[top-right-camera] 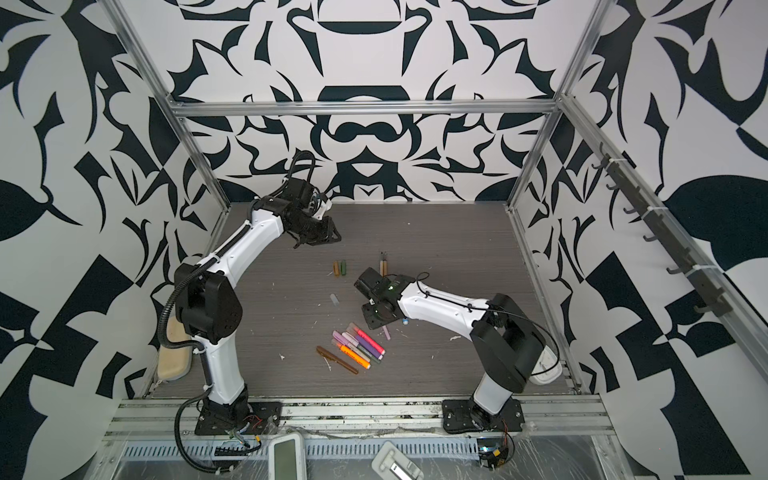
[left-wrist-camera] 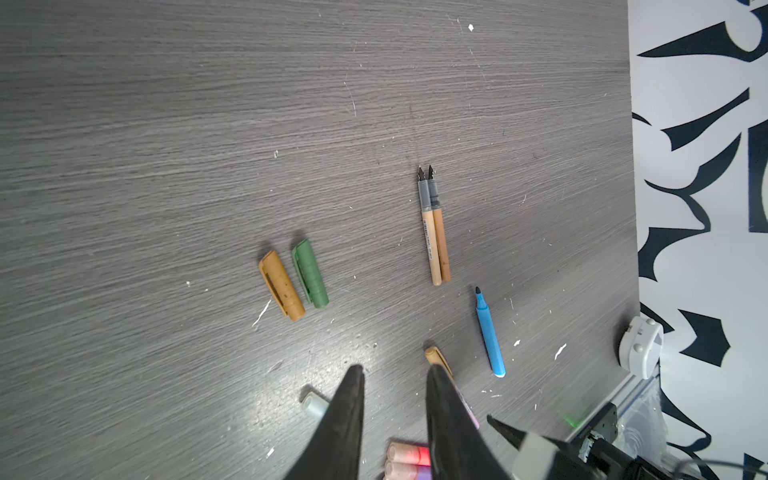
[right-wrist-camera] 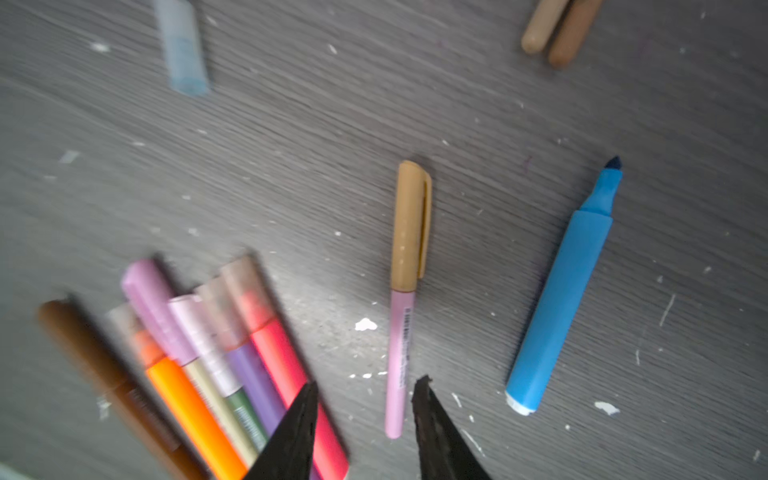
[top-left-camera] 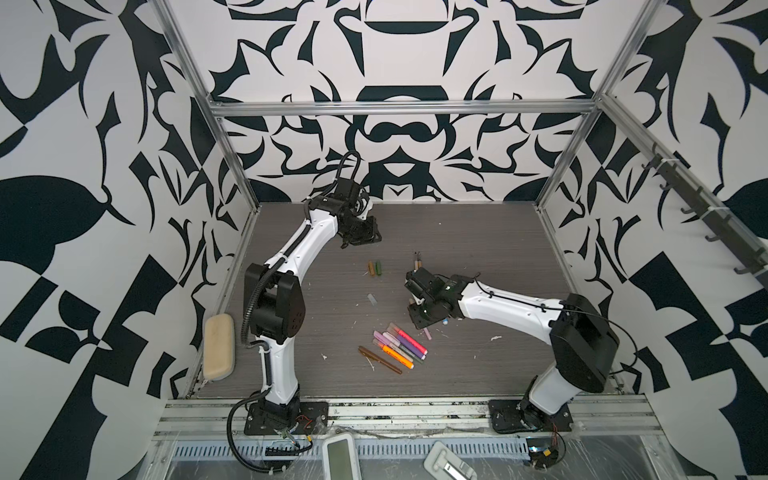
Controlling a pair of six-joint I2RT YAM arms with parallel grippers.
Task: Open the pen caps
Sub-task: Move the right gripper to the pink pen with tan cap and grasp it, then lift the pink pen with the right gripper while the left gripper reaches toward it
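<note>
Closest to the lens, the right gripper [right-wrist-camera: 367, 382] shows its two black fingers [right-wrist-camera: 291, 436] spread apart with nothing between them. Beneath everything lies the grey wood-grain table [top-left-camera: 478, 232], flecked with white scraps. The left arm [top-left-camera: 299, 249] reaches toward the far left, and its gripper [left-wrist-camera: 395, 370] hangs above the table, part-way open and empty.

Near the middle of the table a bundle of pens [top-left-camera: 399, 347] lies fanned out, all capped, with a brown pen [top-left-camera: 380, 360] on its left side. Right of the bundle, under the right gripper, lies a blue pen [right-wrist-camera: 561, 299] with its tip bare. Between it and the bundle is a pink pen [right-wrist-camera: 400, 332] wearing a gold cap [right-wrist-camera: 409, 226]; its plain end points into the gap between the right gripper's fingers. Farther off, two tan pens [left-wrist-camera: 434, 232] lie side by side, tips bare. Left of them are a loose gold cap [left-wrist-camera: 281, 286] and a green cap [left-wrist-camera: 310, 274], with a pale clear cap [top-left-camera: 371, 298] nearer.

Some pens look done; the step in hand appears to be the right gripper lining up on the pink pen. Next it would need to drop, close on the pink barrel and lift, so that the left gripper can come across, pinch the gold cap and pull straight along the pen.
</note>
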